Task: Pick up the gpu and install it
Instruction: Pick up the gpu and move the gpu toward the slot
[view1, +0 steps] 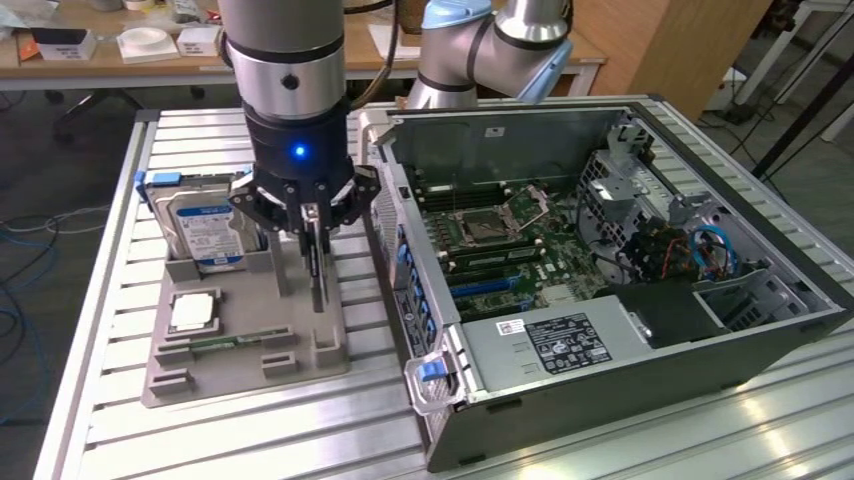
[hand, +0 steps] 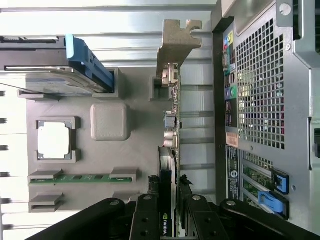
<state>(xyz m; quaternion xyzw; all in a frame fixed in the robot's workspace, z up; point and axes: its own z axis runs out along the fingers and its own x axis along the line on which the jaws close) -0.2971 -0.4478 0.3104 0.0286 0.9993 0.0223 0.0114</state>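
Observation:
The gpu (view1: 316, 275) is a thin dark card standing on edge over the grey tray (view1: 227, 378), close beside the open computer case (view1: 747, 300). My gripper (view1: 311, 225) comes down on it from above, and its black fingers (view1: 287, 205) clamp the card's upper edge. Seen from the wrist, the gpu (hand: 172, 125) runs edge-on away from my gripper (hand: 169, 210), with a finger (hand: 145, 217) pressed against each face. Its silver bracket (hand: 177, 45) is at the far end. I cannot tell whether the card's lower edge still rests in the tray (hand: 135, 150).
The tray also holds a silver hard drive (view1: 200, 225) standing upright, a square processor (view1: 194, 312) and a green memory stick (view1: 227, 343). The case's motherboard (view1: 521, 250) lies exposed, with the power supply (view1: 561, 340) at the front. The case's rear panel (hand: 260, 100) is right beside the card.

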